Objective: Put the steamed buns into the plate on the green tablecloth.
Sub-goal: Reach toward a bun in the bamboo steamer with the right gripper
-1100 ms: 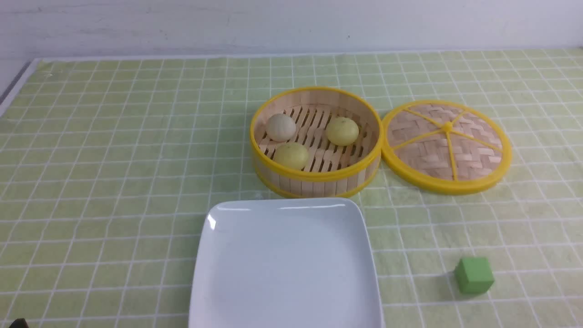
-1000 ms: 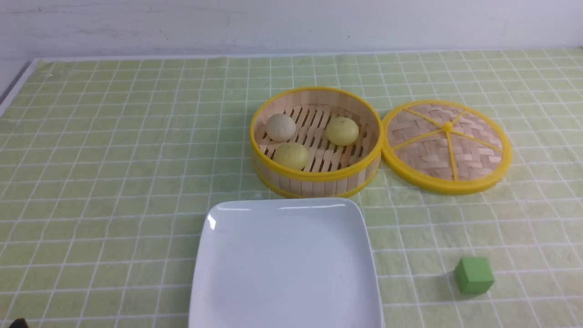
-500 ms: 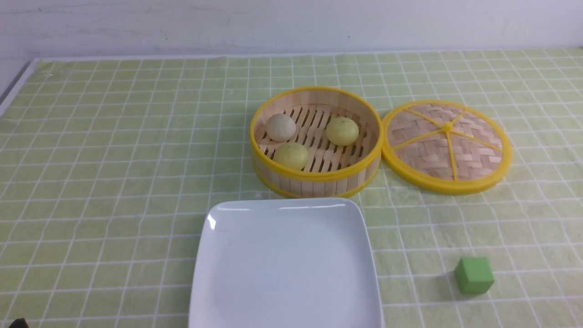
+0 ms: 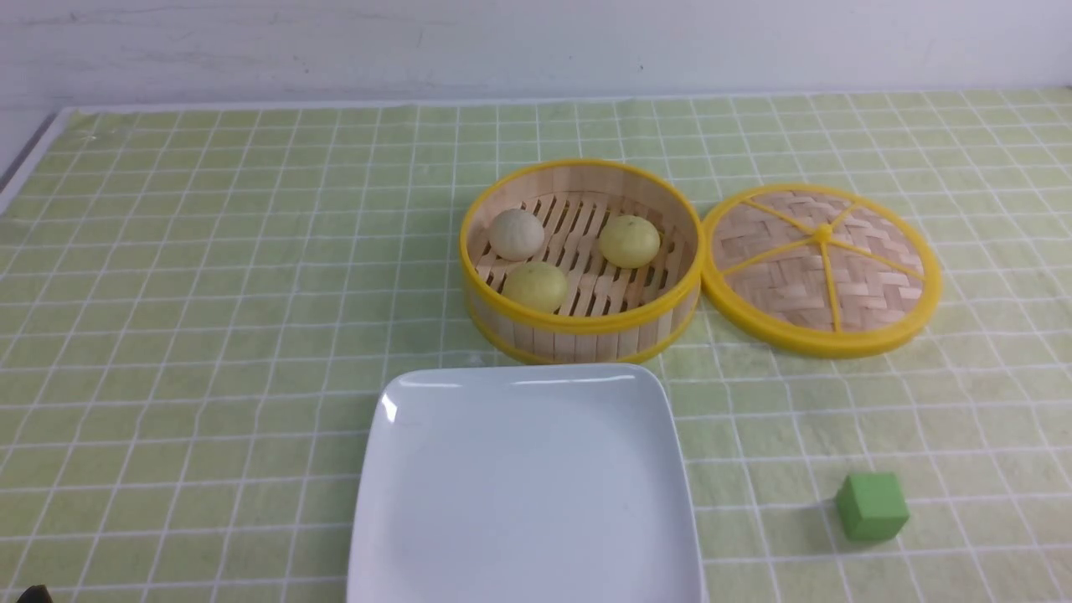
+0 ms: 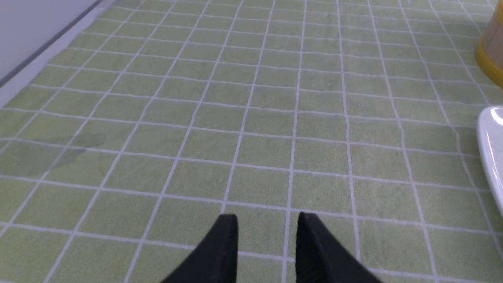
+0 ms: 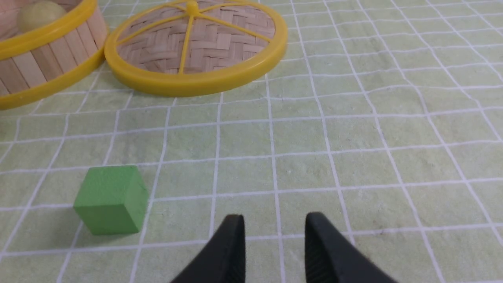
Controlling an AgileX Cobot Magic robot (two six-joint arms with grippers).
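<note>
1. Covering the counter: light green tablecloth with a thin white grid [image 4: 209, 293], lying flat under everything.
2. Mid-cloth: round bamboo steamer with yellow rim [image 4: 578, 327], uncovered.
3. Inside that steamer: three small dome-shaped steamed buns, all apart from each other. One off-white [image 4: 516, 234] at far left, one pale yellow [image 4: 629, 241] at far right, one pale yellow [image 4: 536, 286] nearest the robot. None on the plate yet.
4. Just in front of the steamer, robot's side: large glossy white square plate with rounded corners [image 4: 528, 486].
5. Just right of the steamer: round woven bamboo lid with yellow rim and spokes [image 4: 821, 268], lying flat. Rim contact unclear.
6. Right of the plate, apart from it: small green cube [image 4: 871, 505].
7. Left tool [image 5: 267, 220]: black fingers spread, pinching nothing, low over cloth left of the plate.
8. Right tool [image 6: 275, 220]: fingers spread, pinching nothing, low over cloth near the green cube, lid farther ahead.
</note>
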